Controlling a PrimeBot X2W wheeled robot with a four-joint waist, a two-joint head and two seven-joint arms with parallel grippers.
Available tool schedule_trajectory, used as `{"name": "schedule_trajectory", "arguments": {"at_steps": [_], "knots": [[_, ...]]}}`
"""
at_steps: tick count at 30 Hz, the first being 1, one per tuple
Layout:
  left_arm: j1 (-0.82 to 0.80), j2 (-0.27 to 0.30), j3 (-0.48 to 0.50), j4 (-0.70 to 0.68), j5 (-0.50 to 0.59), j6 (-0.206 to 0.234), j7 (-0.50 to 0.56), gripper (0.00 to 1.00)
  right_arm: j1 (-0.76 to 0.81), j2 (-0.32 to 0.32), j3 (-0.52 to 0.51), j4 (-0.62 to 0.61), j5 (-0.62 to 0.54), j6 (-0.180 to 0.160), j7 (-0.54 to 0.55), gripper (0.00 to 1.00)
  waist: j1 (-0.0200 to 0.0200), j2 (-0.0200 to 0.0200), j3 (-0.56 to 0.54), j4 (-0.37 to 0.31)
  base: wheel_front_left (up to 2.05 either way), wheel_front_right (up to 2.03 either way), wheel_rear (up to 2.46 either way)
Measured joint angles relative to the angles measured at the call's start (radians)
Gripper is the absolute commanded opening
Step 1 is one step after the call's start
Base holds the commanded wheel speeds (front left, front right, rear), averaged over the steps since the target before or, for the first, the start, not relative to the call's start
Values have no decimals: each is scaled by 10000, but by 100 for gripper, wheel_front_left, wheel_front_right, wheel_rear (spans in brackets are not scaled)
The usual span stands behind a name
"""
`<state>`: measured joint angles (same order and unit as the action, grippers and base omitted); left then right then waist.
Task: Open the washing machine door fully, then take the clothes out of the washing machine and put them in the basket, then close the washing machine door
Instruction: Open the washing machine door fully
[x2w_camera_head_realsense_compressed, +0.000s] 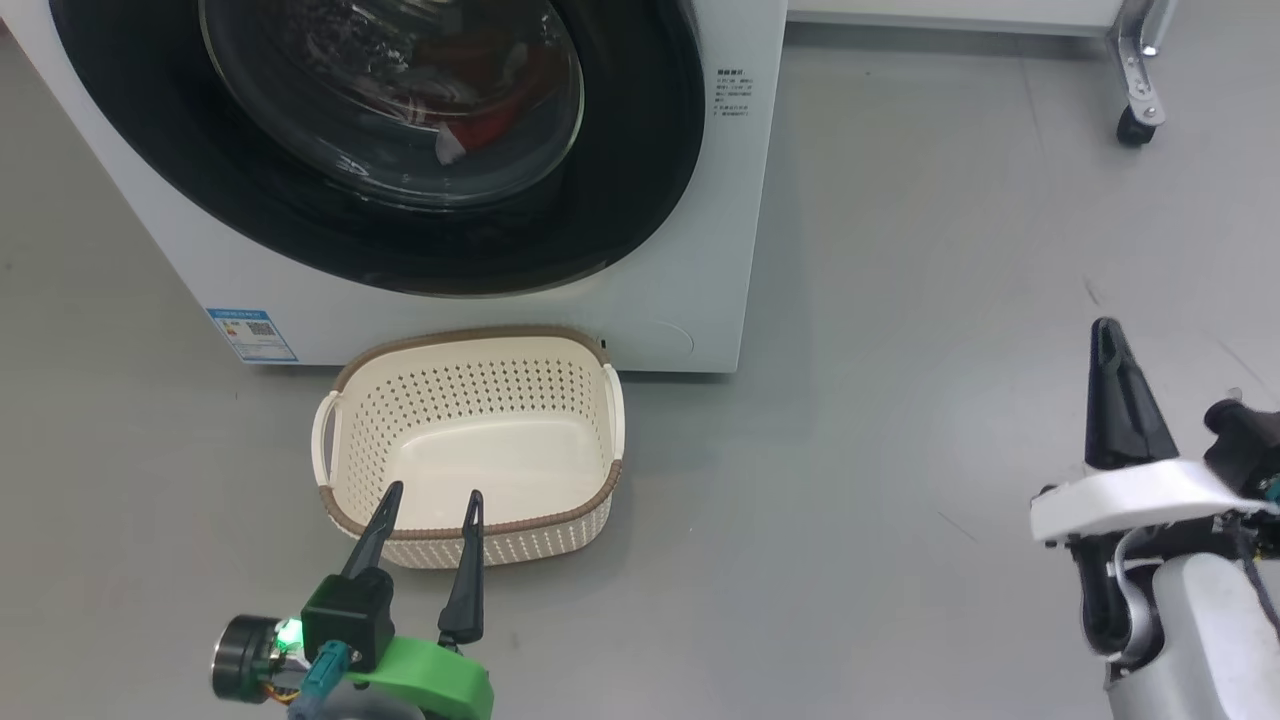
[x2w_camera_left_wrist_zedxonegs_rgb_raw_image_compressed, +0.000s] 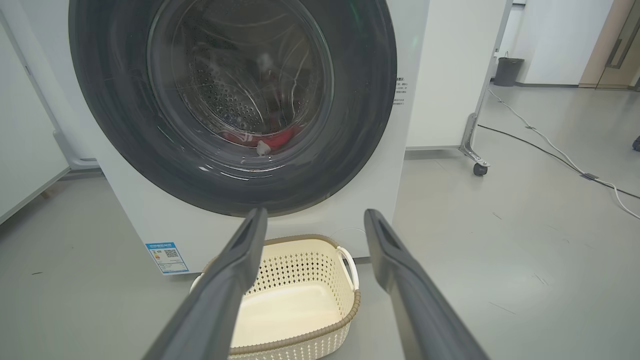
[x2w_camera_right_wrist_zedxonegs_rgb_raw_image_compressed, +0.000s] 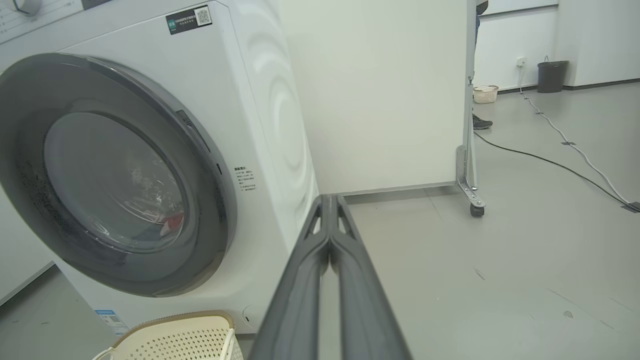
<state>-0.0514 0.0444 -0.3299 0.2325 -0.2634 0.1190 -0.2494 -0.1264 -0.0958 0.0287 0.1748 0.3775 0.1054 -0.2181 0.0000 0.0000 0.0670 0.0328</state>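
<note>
The white washing machine (x2w_camera_head_realsense_compressed: 700, 250) stands ahead with its black-rimmed door (x2w_camera_head_realsense_compressed: 640, 180) shut against its front. Red clothes (x2w_camera_head_realsense_compressed: 495, 125) show through the glass window, low in the steel drum (x2w_camera_left_wrist_zedxonegs_rgb_raw_image_compressed: 225, 105). The cream basket (x2w_camera_head_realsense_compressed: 470, 500) sits empty on the floor just in front of the machine. My left gripper (x2w_camera_head_realsense_compressed: 432, 492) is open, its fingertips over the basket's near rim, nothing between them. My right gripper (x2w_camera_head_realsense_compressed: 1105, 330) is shut and empty, well to the right of the machine over bare floor. The right wrist view shows the door (x2w_camera_right_wrist_zedxonegs_rgb_raw_image_compressed: 30, 210) from the side and the clothes (x2w_camera_right_wrist_zedxonegs_rgb_raw_image_compressed: 172, 225).
A white panel on a wheeled metal leg (x2w_camera_head_realsense_compressed: 1135, 125) stands behind and right of the machine. Cables (x2w_camera_left_wrist_zedxonegs_rgb_raw_image_compressed: 550, 150) run across the grey floor at the right. A dark bin (x2w_camera_right_wrist_zedxonegs_rgb_raw_image_compressed: 552, 76) and a second small basket (x2w_camera_right_wrist_zedxonegs_rgb_raw_image_compressed: 485, 93) sit far back by the wall. A person's shoe (x2w_camera_right_wrist_zedxonegs_rgb_raw_image_compressed: 481, 122) shows behind the panel.
</note>
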Motion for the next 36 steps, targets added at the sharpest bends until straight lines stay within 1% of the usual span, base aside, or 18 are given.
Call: {"name": "schedule_trajectory", "arguments": {"at_steps": [2, 8, 18, 19, 21, 23, 27, 31, 36], "knots": [[-130, 0, -65, -86, -2, 0, 0, 100, -420, -4, -109, -48, 424, 71, 267, 0, 0, 0, 218, 64, 0, 0, 0], [-601, -2, -349, -447, -105, 0, -27, 100, -1895, -8, -665, -205, 2247, 102, 1304, 0, 0, 0, 937, 319, 0, 0, 0], [-1335, -4, -892, -828, -255, 0, -27, 100, -4755, -36, -1045, -128, 4876, 111, 3651, 0, 0, 0, 2268, 875, 0, 0, 0], [-1390, -4, -951, -851, -259, 0, -27, 100, -5046, -56, -1060, -98, 5005, 111, 3845, 0, 0, 0, 2406, 933, 0, 0, 0], [-1578, -6, -1101, -922, -272, 0, -27, 100, -5963, -98, -1177, 17, 5451, 111, 4387, 0, 0, 0, 2824, 1101, 0, 0, 0], [-1766, -8, -1189, -1024, -286, 0, -27, 100, -6555, -178, -1264, 157, 5639, 56, 4665, 0, 0, 0, 3103, 1213, 0, 0, 0], [-2077, -17, -1237, -1170, -360, 0, -29, 100, -7478, -558, -1206, 412, 5639, 12, 5200, 0, 0, 0, 3616, 1434, 0, 0, 0], [-2271, -23, -1267, -1179, -362, 0, -29, 100, -8372, -533, -1193, 635, 6040, -130, 5716, 0, 1, 0, 4087, 1643, 0, 0, 0], [-2628, -38, -1294, -1298, -589, 0, -29, 100, -9171, -543, -1241, 1078, 6456, -389, 6291, 0, 1, 0, 4615, 1903, 0, 0, 0]]}}
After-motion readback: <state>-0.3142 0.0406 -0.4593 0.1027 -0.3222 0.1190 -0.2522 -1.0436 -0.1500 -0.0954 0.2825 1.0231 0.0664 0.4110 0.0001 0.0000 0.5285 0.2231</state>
